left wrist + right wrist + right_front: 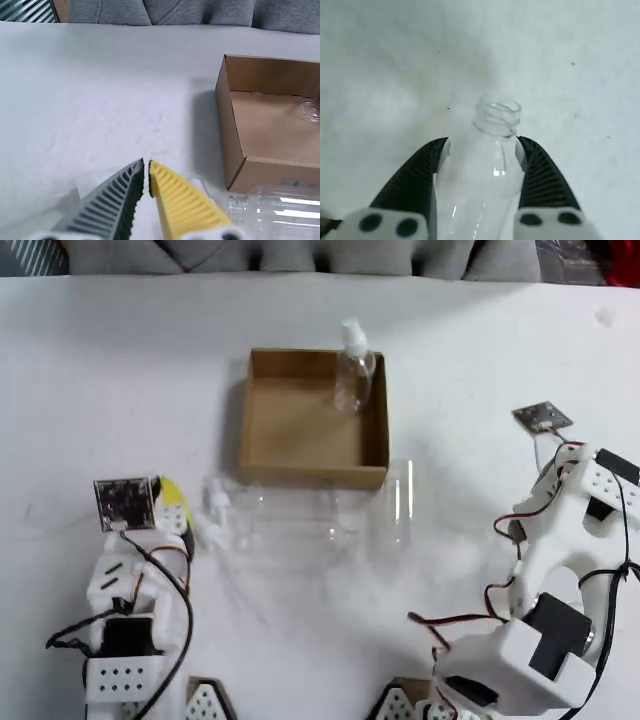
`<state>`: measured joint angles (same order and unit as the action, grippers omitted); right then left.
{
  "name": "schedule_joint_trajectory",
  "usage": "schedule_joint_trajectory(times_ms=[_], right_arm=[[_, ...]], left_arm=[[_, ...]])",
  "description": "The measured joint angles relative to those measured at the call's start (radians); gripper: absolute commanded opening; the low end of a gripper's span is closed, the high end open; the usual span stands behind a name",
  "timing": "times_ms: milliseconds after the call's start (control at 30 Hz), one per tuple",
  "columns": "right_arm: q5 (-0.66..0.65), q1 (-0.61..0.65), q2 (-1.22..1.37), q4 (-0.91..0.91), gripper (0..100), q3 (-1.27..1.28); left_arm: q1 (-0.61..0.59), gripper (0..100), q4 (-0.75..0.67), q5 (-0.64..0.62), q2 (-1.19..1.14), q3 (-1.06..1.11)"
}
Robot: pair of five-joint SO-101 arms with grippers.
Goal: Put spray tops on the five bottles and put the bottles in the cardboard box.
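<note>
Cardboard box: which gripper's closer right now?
Left. The left gripper is shut just off a near corner of the cardboard box; the right gripper, shut on an uncapped bottle, is farther out past the box's opposite side.

One box [313, 477], one capped bottle [353, 375], one uncapped bottle [485, 165] — loose bottles [300, 525] uncountable.

My left pincer [146, 169] has ribbed fingers, one grey and one yellow. My right pincer [482, 145] is ribbed black on white bases, and the open bottle [485, 170] in it is clear. At twelve o'clock the cardboard box [312, 477] is plain brown. The capped bottle [355, 375] is clear, with a white spray top [352, 335]. The table [120, 390] is white.
</note>
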<state>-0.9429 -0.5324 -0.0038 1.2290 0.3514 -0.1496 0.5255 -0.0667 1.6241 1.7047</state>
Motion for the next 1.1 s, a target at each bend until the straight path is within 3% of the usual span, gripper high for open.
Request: schedule_joint_trajectory(times_ms=[267, 633, 900, 1100], right_arm=[[-0.017, 0.011, 0.068, -0.091, 31.2, 0.041], [-0.011, 0.008, 0.055, -0.095, 31.7, 0.041], [0.186, -0.046, -0.083, 0.058, 31.6, 0.068], [0.218, -0.044, -0.091, -0.028, 31.6, 0.178]], left_arm=[[0.0, 2, 0.0, 0.0, 0.0, 0.0], [0.0, 2, 0.0, 0.0, 0.0, 0.0], [0.0, 2, 0.0, 0.0, 0.0, 0.0], [0.0, 2, 0.0, 0.0, 0.0, 0.0]])
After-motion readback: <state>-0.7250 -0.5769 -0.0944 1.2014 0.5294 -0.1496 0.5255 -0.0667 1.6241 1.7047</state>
